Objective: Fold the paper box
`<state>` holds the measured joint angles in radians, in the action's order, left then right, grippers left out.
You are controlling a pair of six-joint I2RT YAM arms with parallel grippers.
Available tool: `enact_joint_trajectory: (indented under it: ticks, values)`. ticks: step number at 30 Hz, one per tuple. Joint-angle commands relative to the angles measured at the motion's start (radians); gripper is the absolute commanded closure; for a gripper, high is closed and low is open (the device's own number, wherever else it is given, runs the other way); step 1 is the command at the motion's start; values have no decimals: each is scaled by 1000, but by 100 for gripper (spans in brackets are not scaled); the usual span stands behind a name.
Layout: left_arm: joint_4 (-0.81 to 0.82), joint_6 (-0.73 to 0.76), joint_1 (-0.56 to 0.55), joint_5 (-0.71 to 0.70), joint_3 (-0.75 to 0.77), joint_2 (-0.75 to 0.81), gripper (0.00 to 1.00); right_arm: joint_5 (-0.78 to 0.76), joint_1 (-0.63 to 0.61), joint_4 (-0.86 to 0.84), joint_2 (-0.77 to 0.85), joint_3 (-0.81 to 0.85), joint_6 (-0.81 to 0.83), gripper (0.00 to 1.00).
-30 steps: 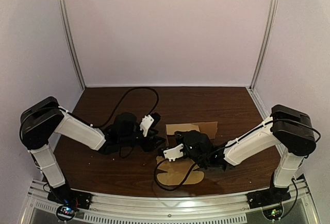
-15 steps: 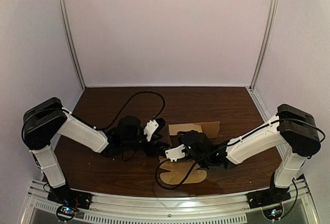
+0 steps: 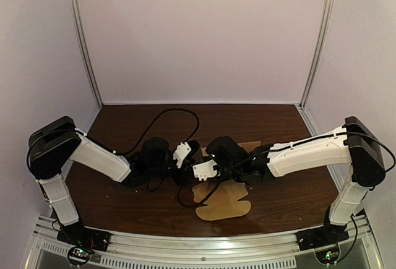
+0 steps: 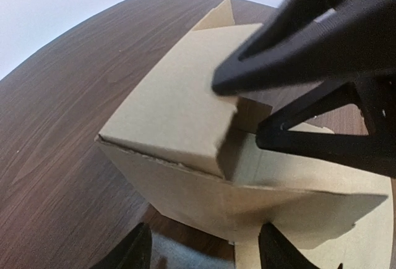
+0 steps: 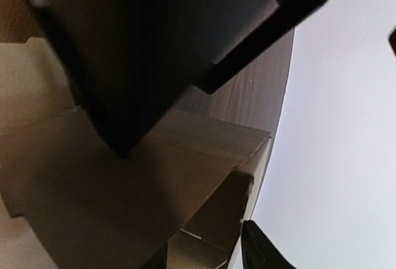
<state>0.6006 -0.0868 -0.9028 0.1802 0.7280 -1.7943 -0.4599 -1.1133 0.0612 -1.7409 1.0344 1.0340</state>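
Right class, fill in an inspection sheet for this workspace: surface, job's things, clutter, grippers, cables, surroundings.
Surface: dark wood-grain table.
Job's things: brown paper box, partly folded; one flap lies flat toward the near edge.
Clutter: nothing seen.
Grippers: left gripper has its jaws apart, facing the box; right gripper has a tip on the box's top panel, and whether its jaws are open is unclear.
Cables: black cable loops over the table behind the left arm.
Surroundings: pale walls, metal corner posts.
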Motion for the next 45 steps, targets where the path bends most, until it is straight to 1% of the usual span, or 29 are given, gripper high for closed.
enact_joint_trajectory:
  ticks: [1, 6, 9, 14, 19, 22, 24, 25, 27, 32, 38, 45]
  values:
    - [73, 11, -17, -9, 51, -50, 38, 116, 51, 240, 16, 95, -171, 58]
    - [110, 7, -18, -59, 85, -106, 38, 196, 82, 321, 4, 137, -222, 57]
    - [177, -13, -17, -87, 80, -128, 38, 216, 93, 340, 3, 149, -233, 57]
    - [273, -63, -17, -60, 72, -168, 37, 244, 108, 354, 3, 149, -247, 57]
    - [331, -100, -18, -54, 31, -167, 37, 268, 140, 383, 20, 153, -249, 54]
    - [366, -124, -18, -18, 10, -160, 36, 279, 165, 390, 30, 156, -237, 53]
    - [400, -145, -19, 16, 3, -159, 33, 289, 176, 393, 30, 157, -236, 53]
    - [414, -154, -21, 32, 4, -164, 26, 296, 179, 399, 31, 159, -235, 53]
    - [415, -160, -29, 33, 12, -168, 23, 310, 181, 412, 33, 162, -233, 52]
    - [440, -211, -42, -5, 53, -206, 22, 337, 191, 444, 32, 188, -240, 51]
    - [373, -218, -54, -46, 137, -253, 22, 350, 203, 473, 38, 209, -256, 50]
    - [284, -169, -82, -133, 224, -306, 22, 384, 229, 517, 34, 242, -278, 49]
